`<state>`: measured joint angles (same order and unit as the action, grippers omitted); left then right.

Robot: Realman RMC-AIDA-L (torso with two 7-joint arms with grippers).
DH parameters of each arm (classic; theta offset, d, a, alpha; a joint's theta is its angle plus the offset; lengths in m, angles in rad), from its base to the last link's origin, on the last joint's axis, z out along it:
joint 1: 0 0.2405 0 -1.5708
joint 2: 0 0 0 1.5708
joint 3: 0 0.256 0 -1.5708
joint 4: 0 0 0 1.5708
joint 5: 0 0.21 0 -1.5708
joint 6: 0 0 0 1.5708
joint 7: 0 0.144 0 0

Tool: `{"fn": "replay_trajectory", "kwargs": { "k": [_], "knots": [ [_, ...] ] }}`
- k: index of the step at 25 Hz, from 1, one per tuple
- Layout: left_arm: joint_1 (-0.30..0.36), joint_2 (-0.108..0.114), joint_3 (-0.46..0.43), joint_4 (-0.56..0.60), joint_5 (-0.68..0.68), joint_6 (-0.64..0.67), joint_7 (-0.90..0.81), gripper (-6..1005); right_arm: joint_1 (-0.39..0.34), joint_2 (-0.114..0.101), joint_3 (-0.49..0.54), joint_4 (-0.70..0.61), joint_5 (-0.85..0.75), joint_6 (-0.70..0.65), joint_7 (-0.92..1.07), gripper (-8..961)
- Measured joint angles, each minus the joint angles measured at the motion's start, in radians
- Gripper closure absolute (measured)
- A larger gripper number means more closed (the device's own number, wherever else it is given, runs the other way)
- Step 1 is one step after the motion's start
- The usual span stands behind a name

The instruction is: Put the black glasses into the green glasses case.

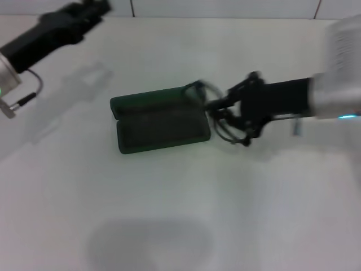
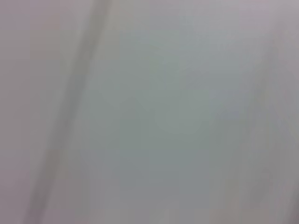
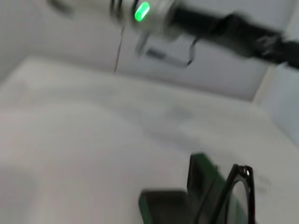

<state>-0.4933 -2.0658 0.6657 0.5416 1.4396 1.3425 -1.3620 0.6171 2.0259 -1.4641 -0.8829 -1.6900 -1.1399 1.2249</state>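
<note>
No readable text, labels or numbers anywhere.

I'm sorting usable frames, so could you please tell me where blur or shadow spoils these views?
Head view: motion blur smears the right claw and black glasses; soft shadows lie on the table. Left wrist view: only featureless grey blur. Right wrist view: the green glasses case is soft and the far arm streaked.

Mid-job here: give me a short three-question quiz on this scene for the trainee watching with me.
1. True or false: the dark green hinged glasses case lies open on the white table.
2. Which gripper is at the thin black-framed glasses? A left gripper B right gripper
3. Fill in: the glasses are at the case's ____ end, robot's side.

Key: 1 true; 2 B; 3 right.
</note>
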Motion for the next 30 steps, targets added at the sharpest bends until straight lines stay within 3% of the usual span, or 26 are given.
{"fn": "replay_trajectory", "kwargs": {
  "k": [4,10,14,20,30],
  "knots": [
    [0.001,-0.005,-0.047,-0.003,-0.002,-0.05,0.014,529,-0.007,0.0,-0.313,-0.12,-0.04,0.317,0.056,849],
    [-0.006,-0.006,-0.05,-0.003,-0.002,-0.05,0.012,529,-0.008,0.002,-0.57,-0.183,-0.054,0.597,0.05,849],
    [-0.019,-0.002,-0.049,-0.005,-0.002,-0.05,0.01,528,-0.003,0.002,-0.651,-0.188,-0.082,0.697,0.048,849],
    [-0.031,0.002,-0.046,-0.008,0.002,-0.051,-0.001,527,0.001,0.002,-0.807,-0.187,-0.119,0.95,0.046,850],
    [-0.033,-0.002,-0.047,-0.013,0.006,-0.053,-0.002,528,0.0,0.002,-0.852,-0.182,-0.124,0.987,0.005,850]
  ]
}}
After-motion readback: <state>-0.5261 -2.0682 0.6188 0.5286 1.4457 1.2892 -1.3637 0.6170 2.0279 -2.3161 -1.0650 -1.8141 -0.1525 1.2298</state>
